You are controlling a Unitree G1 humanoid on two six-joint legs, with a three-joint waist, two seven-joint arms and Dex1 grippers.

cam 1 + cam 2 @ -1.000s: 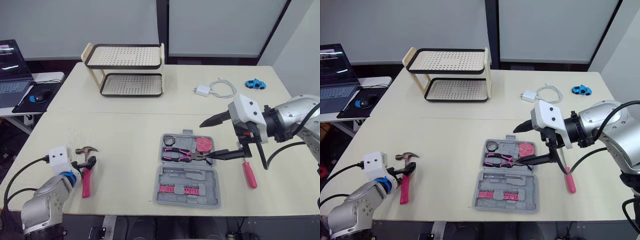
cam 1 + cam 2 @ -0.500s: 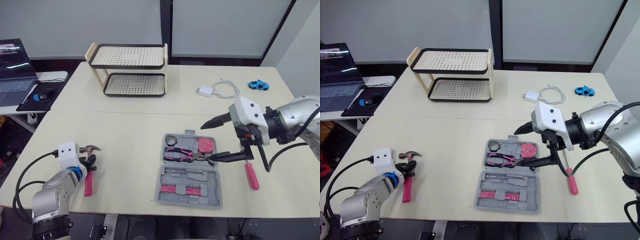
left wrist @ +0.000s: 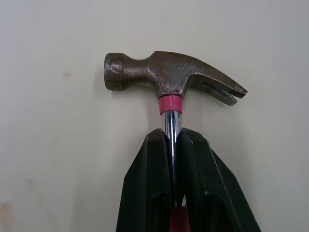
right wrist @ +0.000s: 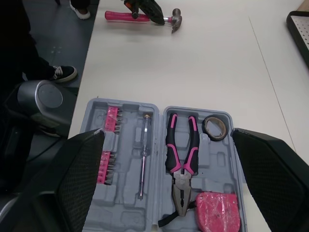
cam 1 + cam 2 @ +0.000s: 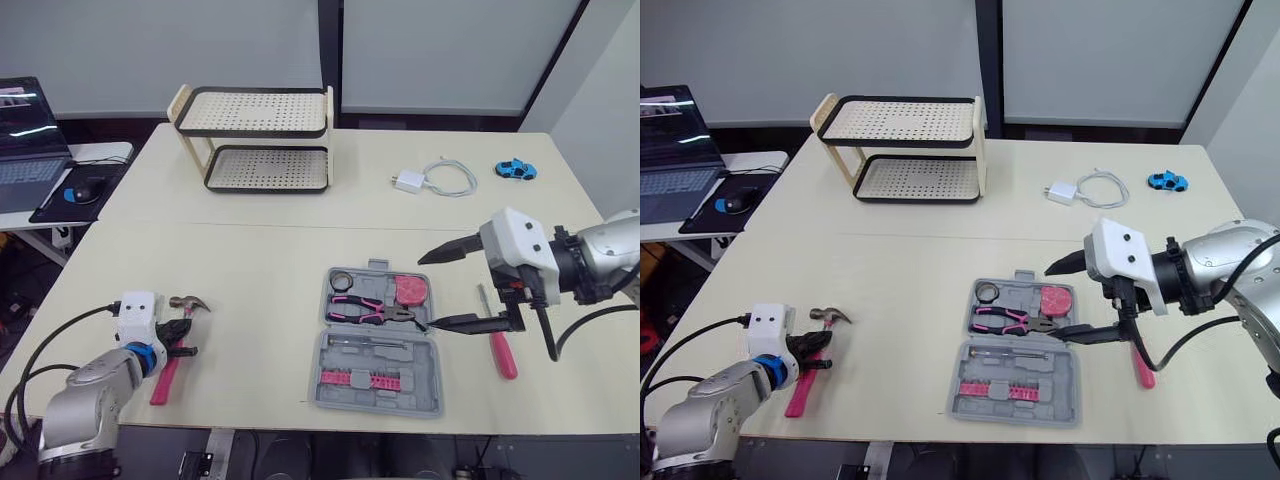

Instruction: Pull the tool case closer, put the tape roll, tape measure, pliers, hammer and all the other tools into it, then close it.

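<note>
The grey tool case [image 5: 375, 372] lies open at the table's front centre. In it are a tape roll [image 5: 340, 281], pink-handled pliers [image 5: 366, 311], a pink tape measure [image 5: 409, 290], a bit set and a thin screwdriver [image 4: 143, 154]. A pink-handled hammer [image 5: 170, 345] lies at the front left. My left gripper [image 5: 180, 335] is shut on its steel shaft [image 3: 172, 130] just below the head. My right gripper [image 5: 426, 291] hangs open by the case's right side. A pink-handled screwdriver [image 5: 498, 342] lies on the table under that arm.
A two-tier perforated rack [image 5: 262, 140] stands at the back left. A white charger with cable [image 5: 430, 180] and a blue toy car [image 5: 511, 169] lie at the back right. A laptop [image 5: 25, 130] and mouse sit on a side table to the left.
My left gripper has shut on the hammer's shaft, and the hammer's handle has swung left. My right arm has drawn back to the right, away from the case.
</note>
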